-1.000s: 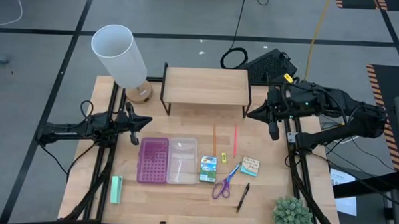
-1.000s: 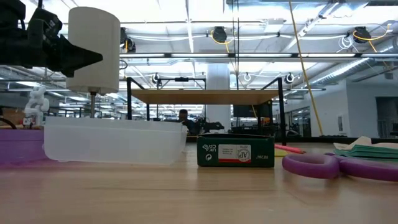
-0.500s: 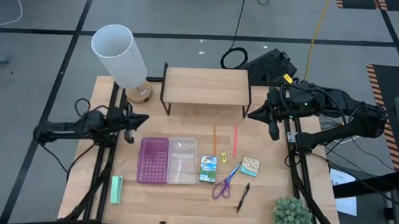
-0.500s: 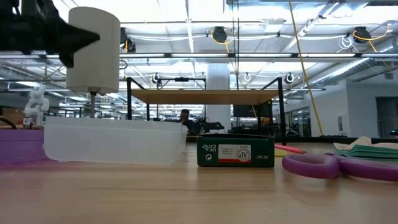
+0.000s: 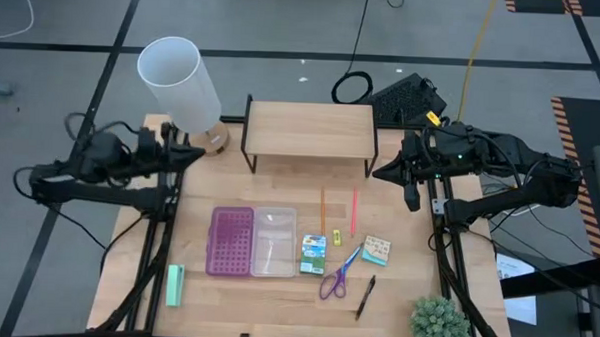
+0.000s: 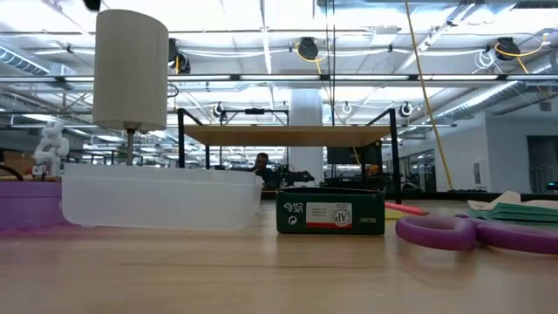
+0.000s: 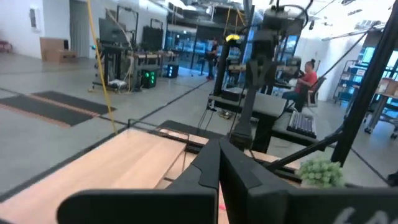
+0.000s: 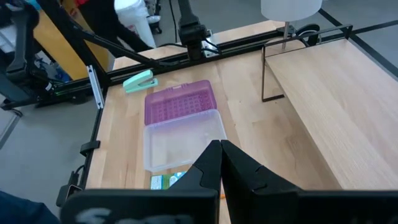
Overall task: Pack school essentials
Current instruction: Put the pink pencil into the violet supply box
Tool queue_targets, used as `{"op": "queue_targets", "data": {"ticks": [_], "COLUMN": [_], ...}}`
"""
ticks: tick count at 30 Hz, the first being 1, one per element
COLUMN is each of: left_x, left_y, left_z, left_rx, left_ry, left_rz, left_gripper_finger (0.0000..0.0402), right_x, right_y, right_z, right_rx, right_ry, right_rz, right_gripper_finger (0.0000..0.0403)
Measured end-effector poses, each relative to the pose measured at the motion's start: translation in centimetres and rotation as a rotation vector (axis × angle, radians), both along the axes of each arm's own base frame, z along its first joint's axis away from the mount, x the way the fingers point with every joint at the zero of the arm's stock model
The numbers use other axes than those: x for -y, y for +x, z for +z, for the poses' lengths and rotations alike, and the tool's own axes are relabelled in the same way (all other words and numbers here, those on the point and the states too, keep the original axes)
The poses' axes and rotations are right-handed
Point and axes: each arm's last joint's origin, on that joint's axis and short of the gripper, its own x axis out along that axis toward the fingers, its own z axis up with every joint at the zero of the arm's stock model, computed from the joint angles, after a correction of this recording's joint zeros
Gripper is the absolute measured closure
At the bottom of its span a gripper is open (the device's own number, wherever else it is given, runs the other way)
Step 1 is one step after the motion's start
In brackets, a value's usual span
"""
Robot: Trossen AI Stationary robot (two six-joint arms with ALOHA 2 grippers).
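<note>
The school essentials lie on the table right of the case: an orange pencil [image 5: 323, 211], a pink pencil [image 5: 354, 210], a green-blue packet [image 5: 313, 253], a tiny yellow piece [image 5: 337, 237], purple-blue scissors [image 5: 338, 275], a black pen [image 5: 366, 296] and a teal-beige pad [image 5: 376, 250]. The purple case with its clear half [image 5: 251, 241] lies open, flat on the table. My left gripper [image 5: 200, 152] hovers shut at the far left by the lamp base. My right gripper [image 5: 376, 173] hovers shut at the far right, beside the shelf.
A white lamp [image 5: 178, 79] stands at the far left, and a wooden shelf [image 5: 309, 129] on black legs at the far middle. A mint-green block [image 5: 174, 284] lies near the front left. A small plant [image 5: 440, 323] sits at the front right corner.
My left gripper has drawn back toward the table's far left corner and risen, passing out of the low view. The right arm and all things on the table have stayed put.
</note>
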Motion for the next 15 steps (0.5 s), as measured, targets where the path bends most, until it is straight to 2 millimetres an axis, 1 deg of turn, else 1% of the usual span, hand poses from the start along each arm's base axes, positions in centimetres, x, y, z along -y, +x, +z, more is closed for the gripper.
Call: {"op": "queue_targets", "data": {"ticks": [4,9,12,15], "left_x": [0.0,0.0,0.0,0.0], "left_y": [0.8,2.0,2.9,4.1], "left_z": [4.8,10.4,13.1,15.1], "left_rx": [0.007,-0.020,-0.070,-0.125], "left_ry": [-0.047,-0.049,-0.034,-0.019], "left_rz": [-0.002,-0.003,-0.002,-0.032], "left_gripper_finger": [0.0400,0.0398,0.0398,0.0400], "right_x": [0.0,0.0,0.0,0.0], "right_y": [0.0,0.0,0.0,0.0], "right_z": [0.0,0.0,0.0,0.0], "right_rx": [0.000,0.000,0.000,0.000], "right_ry": [0.000,0.000,0.000,0.001], "right_rz": [0.000,0.000,0.000,0.001], "right_gripper_finger": [0.0403,0.0403,0.0403,0.0403]}}
